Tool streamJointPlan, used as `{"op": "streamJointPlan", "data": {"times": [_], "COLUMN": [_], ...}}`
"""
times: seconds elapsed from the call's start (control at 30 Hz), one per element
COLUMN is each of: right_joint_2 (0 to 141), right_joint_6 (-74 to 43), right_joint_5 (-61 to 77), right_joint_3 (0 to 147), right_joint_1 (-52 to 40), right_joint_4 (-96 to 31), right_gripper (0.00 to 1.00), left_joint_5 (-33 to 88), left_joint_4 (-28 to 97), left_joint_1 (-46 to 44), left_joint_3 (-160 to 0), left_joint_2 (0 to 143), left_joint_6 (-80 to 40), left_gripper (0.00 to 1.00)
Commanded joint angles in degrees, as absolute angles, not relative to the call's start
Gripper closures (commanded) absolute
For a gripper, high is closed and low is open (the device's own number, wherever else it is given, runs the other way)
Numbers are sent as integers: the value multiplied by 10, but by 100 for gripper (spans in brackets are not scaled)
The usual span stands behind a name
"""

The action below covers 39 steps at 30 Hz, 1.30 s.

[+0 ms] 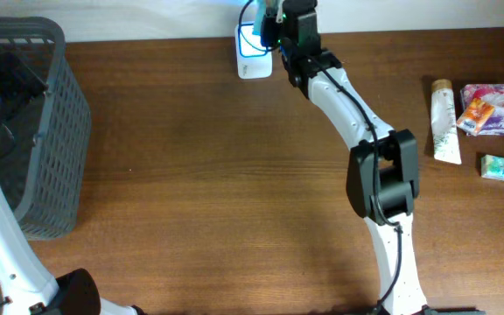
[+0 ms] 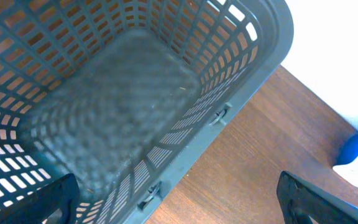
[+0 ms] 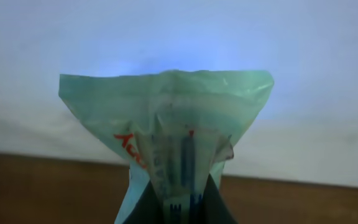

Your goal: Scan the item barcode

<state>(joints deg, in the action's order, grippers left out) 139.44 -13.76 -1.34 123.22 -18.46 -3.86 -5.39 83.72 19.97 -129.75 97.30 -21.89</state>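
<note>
At the far left a grey basket (image 1: 33,131) stands on the wooden table (image 1: 217,192). The left gripper (image 2: 182,200) hangs over it with its fingers spread wide and nothing between them; the left wrist view shows only mesh below, so this arm has no part in the step. Along the far edge near the middle sits the white scanner (image 1: 254,45), glowing blue. The right gripper (image 1: 276,22) is just beside it, pinched tight on the lower edge of a green pouch (image 3: 166,137) so that the pouch stands up above the fingers. That pouch is the item to scan. It is lifted clear of the table in front of the scanner, with a blue glow on the pale wall (image 3: 303,74) behind it. The step in hand looks like presenting the code. To do it well, hold the pouch steady with its printed face square to the scanner window, neither too close nor angled away. The film is thin and creased, so a slight tilt or slow roll of the wrist may help the beam catch the bars without glare. Dark upright stripes show through the middle of the pouch, but I cannot tell whether they are the barcode or which way it faces. At the right, well apart, lie a tube (image 1: 445,122), a pink packet (image 1: 495,109) and a small green box (image 1: 500,167).
</note>
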Motion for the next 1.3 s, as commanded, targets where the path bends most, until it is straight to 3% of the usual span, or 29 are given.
{"op": "streamJointPlan", "data": {"times": [0.0,0.37,0.53,0.67,0.83,0.9,1.0,1.07,1.27], "right_joint_2": [1401,1397,1315,1251,1265,1267,1267,1269,1270], "right_joint_6": [-145,-95,-182,-205,-205,-224,-346,-350,-310], "right_joint_5": [26,-59,-169,-252,-260,-260,-251,-178,-150], "right_joint_3": [1261,1265,1265,1265,1264,1260,1245,1223,1159], "right_joint_1": [-206,-202,-156,-44,118,169,252,301,319], "right_joint_4": [-68,-127,-237,-441,-626,-657,-706,-704,-650], "right_gripper": [96,96,96,96,96,96,96,96,81], "left_joint_5": [-58,-58,-58,-58,-58,-58,-58,-58,-58], "left_joint_4": [836,836,836,836,836,836,836,836,836], "left_joint_1": [203,203,203,203,203,203,203,203,203], "left_joint_3": [-1302,-1302,-1302,-1302,-1302,-1302,-1302,-1302,-1302], "left_joint_2": [973,973,973,973,973,973,973,973,973], "left_joint_6": [-209,-209,-209,-209,-209,-209,-209,-209,-209], "left_gripper": [1,1,1,1,1,1,1,1,1]}}
